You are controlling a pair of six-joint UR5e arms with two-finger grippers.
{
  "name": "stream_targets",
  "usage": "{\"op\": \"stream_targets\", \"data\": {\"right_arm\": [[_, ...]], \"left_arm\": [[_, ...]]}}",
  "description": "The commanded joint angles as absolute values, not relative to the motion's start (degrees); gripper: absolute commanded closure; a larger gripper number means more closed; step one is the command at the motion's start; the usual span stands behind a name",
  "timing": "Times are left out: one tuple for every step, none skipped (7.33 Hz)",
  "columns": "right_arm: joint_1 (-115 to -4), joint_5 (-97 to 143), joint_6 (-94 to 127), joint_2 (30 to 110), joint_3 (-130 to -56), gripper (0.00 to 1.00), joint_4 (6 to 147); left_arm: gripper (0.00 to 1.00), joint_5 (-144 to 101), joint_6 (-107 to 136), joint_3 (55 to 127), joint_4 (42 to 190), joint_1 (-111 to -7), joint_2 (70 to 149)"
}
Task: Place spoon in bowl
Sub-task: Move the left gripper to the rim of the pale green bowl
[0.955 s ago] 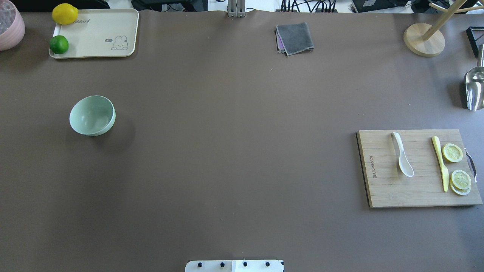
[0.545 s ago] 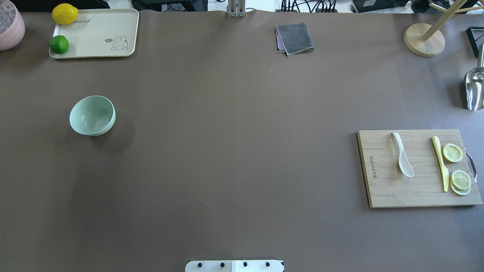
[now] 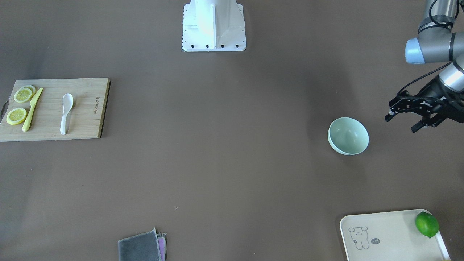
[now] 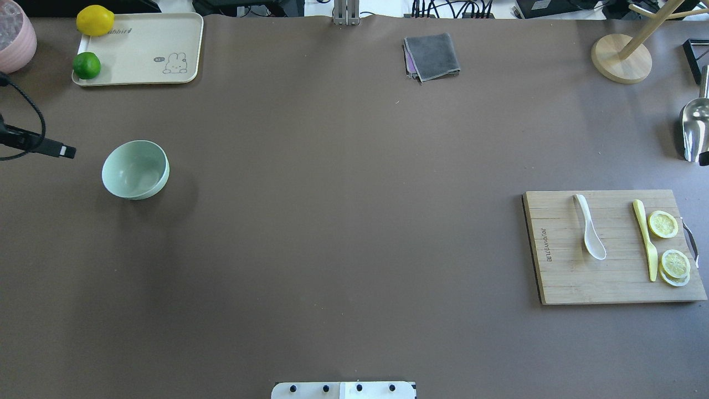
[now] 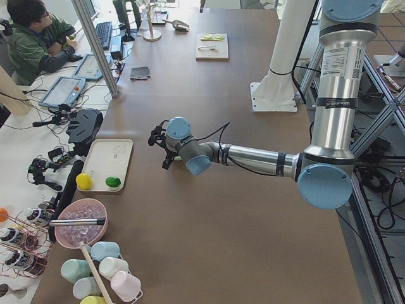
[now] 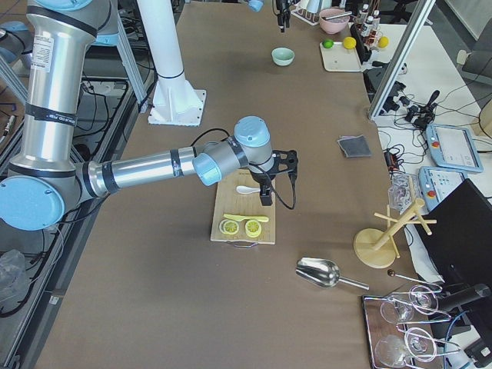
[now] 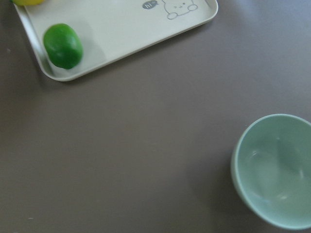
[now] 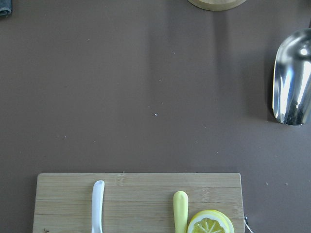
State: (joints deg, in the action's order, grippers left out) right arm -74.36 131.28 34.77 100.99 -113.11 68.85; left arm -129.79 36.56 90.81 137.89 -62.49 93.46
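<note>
The white spoon (image 4: 590, 228) lies on the wooden cutting board (image 4: 565, 277) at the right, scoop towards me; it also shows in the front view (image 3: 66, 112) and its handle in the right wrist view (image 8: 97, 206). The mint-green bowl (image 4: 135, 169) stands empty at the left, also in the front view (image 3: 348, 136) and the left wrist view (image 7: 277, 170). My left gripper (image 3: 402, 122) is open and empty, raised just outboard of the bowl. My right gripper (image 6: 267, 192) hangs near the board's outer side; it is open.
A yellow knife (image 4: 646, 239) and lemon slices (image 4: 663, 224) lie on the board beside the spoon. A cream tray (image 4: 144, 50) with a lime (image 4: 86, 65) and a lemon stands far left. A grey cloth (image 4: 432, 55), a wooden stand (image 4: 620, 58) and a metal scoop (image 4: 695, 130) are at the back.
A finger of my left gripper has come into the overhead view from the left edge, beside the bowl. A dark tip has appeared at the right edge. Spoon and bowl have not moved.
</note>
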Motion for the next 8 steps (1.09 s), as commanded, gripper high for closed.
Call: {"op": "stream_targets", "data": {"right_arm": [[-72.2,129.7,37.3,101.1,-113.0,0.0,67.1],[-72.1,129.7,37.3,101.1,-113.0,0.0,67.1],[-72.1,129.7,37.3,101.1,-113.0,0.0,67.1],[-72.0,129.7,37.3,101.1,-113.0,0.0,67.1],[-72.0,129.7,37.2,101.1,-113.0,0.0,67.0],[-72.1,129.7,37.2,101.1,-113.0,0.0,67.0],[-72.1,129.7,37.2,101.1,-113.0,0.0,67.0],[-72.1,129.7,37.2,101.1,-113.0,0.0,67.0]], "left_arm": [[0.03,-125.7,43.6,86.6,139.8,-57.6,97.7],[0.04,-123.7,43.2,84.2,139.9,-57.2,99.3],[0.16,-120.9,43.1,83.5,139.9,-54.8,99.4],[0.34,-119.2,43.2,83.5,139.8,-53.2,99.4],[0.37,-118.9,43.1,83.3,139.7,-52.6,99.2],[0.38,-117.5,43.1,82.9,139.7,-51.9,99.3],[0.73,-117.3,43.5,82.9,139.7,-51.7,99.6],[1.0,-117.5,43.9,83.5,139.4,-51.7,100.6]]}}
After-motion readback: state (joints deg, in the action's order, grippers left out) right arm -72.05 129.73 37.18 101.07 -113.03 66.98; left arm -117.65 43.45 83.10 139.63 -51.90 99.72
